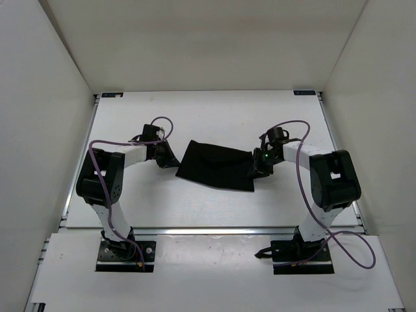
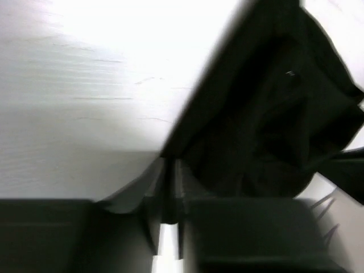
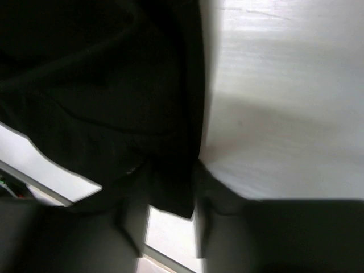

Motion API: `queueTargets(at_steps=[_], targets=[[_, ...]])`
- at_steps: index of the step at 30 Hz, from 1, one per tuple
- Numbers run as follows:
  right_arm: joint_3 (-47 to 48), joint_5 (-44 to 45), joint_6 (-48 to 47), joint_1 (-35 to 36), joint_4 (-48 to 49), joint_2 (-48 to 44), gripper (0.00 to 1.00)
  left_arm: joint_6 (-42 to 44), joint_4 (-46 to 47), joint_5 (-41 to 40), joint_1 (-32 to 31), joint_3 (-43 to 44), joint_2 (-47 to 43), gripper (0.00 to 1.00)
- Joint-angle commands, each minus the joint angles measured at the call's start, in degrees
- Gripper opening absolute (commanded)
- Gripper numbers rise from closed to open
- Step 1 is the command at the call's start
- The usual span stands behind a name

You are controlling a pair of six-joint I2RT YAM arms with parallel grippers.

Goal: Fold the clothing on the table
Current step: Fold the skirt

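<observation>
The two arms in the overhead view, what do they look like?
The left arm and right arm match: white links, bulky black joint housings, black base plates, looping purple cables. A green light glows near the right wrist.

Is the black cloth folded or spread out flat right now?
Folded, it seems: the black cloth lies as a compact patch on the table with an overlapping layer edge across it. How many layers, cannot tell.

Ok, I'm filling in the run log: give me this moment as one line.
clothing: lying on table | left gripper: at its left edge | right gripper: at its right edge | grips: unclear
</observation>
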Motion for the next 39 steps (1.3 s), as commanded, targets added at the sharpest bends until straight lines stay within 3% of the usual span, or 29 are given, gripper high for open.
queueTargets(at_steps=[1,2,3,9,17,26,34,39], targets=[[1.29,1.66,1.37,0.88,1.97,3.6,0.2,1.98,-1.49,-2.54,-0.43,0.64,0.75,0.07],[0.94,0.88,1.37,0.71,2.06,3.43,0.06,1.98,-1.4,-2.19,-0.52,0.03,0.4,0.02],[0.42,0.87,1.02,0.19,1.63,3.17,0.0,1.63,-0.71,-1.57,-0.6,-0.85,0.05,0.01],[1.02,-3.08,-4.5,-5.61,-3.36,-1.14,0.01,-3.63,4.38,-1.57,-5.25,-7.96,-7.14,0.0],[9.37,1.65,-12.86,-8.26,-19.1,-3.86,0.0,-15.5,15.1,-5.87,-16.07,-14.48,-11.73,0.0],[20.89,1.22,-7.51,1.92,-22.2,-3.25,0.0,-16.82,16.52,-6.31,-16.43,-11.93,-5.84,0.0],[25.54,-1.68,6.19,13.71,-12.53,-0.62,0.0,-17.88,18.28,-6.41,-16.51,-14.74,-6.72,0.0],[31.33,-1.42,8.93,19.16,-10.94,5.43,0.0,-18.32,19.42,-6.14,-15.73,-16.23,-7.33,0.0]])
